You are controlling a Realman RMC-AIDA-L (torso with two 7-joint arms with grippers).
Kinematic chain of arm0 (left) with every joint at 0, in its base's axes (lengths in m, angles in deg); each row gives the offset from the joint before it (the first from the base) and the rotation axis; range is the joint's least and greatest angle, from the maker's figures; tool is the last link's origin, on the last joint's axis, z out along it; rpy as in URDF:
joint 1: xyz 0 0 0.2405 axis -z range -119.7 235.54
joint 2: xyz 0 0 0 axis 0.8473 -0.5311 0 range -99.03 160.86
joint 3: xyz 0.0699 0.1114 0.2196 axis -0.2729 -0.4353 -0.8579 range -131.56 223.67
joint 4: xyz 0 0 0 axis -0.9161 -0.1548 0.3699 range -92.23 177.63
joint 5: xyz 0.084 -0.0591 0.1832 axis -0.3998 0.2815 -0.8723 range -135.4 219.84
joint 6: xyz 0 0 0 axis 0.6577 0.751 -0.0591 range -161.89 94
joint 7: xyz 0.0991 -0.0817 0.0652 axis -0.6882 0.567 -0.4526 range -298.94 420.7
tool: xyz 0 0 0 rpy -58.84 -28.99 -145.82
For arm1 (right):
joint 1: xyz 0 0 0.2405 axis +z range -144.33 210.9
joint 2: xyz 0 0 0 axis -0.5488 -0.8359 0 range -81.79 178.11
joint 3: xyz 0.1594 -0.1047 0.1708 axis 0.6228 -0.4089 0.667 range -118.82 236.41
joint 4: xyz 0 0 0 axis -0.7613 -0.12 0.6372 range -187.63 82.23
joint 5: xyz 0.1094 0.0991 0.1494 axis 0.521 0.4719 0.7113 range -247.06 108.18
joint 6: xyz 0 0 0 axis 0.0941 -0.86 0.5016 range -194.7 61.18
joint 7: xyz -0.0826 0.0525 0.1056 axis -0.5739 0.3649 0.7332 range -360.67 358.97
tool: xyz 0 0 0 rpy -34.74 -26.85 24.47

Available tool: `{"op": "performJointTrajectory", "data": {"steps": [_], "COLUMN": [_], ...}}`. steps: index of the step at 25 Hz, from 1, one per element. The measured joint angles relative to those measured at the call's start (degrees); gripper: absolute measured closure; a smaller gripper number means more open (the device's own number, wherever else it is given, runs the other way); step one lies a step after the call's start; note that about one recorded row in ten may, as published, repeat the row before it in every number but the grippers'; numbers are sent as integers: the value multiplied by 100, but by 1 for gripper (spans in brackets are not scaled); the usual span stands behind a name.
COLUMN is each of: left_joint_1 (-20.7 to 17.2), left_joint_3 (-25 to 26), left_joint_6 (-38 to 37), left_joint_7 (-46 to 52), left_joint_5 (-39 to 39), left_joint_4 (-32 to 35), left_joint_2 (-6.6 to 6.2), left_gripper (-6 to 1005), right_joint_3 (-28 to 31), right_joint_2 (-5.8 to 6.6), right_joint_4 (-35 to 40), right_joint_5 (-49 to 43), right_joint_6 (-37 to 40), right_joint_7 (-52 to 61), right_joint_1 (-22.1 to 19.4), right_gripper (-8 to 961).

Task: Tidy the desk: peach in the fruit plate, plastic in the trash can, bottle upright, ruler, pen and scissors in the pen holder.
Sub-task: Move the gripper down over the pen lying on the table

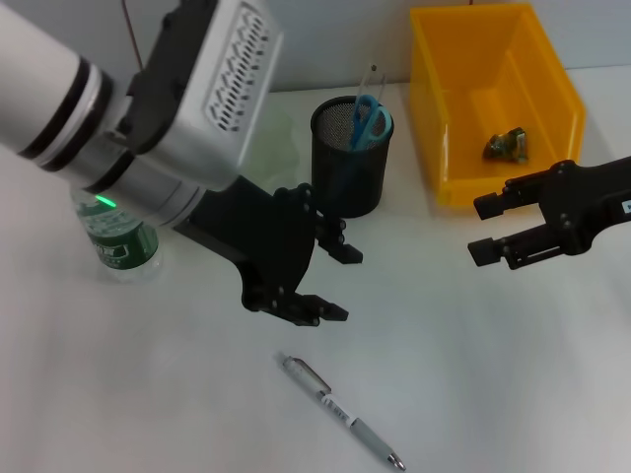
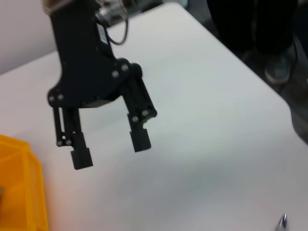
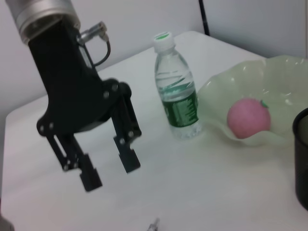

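We note the slim silver pen (image 1: 342, 412) lying flat on the white desk (image 1: 148, 394) at 6 o'clock. Just beyond, left gripper (image 1: 335, 284) hovers, black fingers spread, holding nothing. Right gripper (image 1: 485, 230) at 3 o'clock hangs likewise spread and empty. Clear plastic bottle (image 3: 178, 86) stands upright at 9 o'clock. Black mesh pen holder (image 1: 352, 156) contains blue-handled scissors (image 1: 368, 120). Round pink peach (image 3: 249, 117) sits in the wavy translucent fruit plate (image 3: 279, 77). Yellow trash can (image 1: 493, 99) at 1 o'clock holds crumpled plastic (image 1: 507, 145).
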Motion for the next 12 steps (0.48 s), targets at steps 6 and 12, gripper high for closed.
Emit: {"op": "performJointTrajectory", "data": {"steps": [6, 12], "left_joint_1": [462, 947], "left_joint_3": [-252, -1413], "left_joint_6": [-49, -41], "left_joint_7": [-164, -395], "left_joint_5": [-353, -688], "left_joint_4": [-334, -717], "left_joint_2": [-13, 44], "left_gripper": [498, 199], "right_joint_3": [113, 136], "right_joint_2": [-16, 13], "right_joint_4": [38, 7], "right_joint_5": [0, 0], "right_joint_6": [-6, -23], "right_joint_7": [222, 402], "right_joint_1": [80, 205], "right_gripper": [185, 185]}}
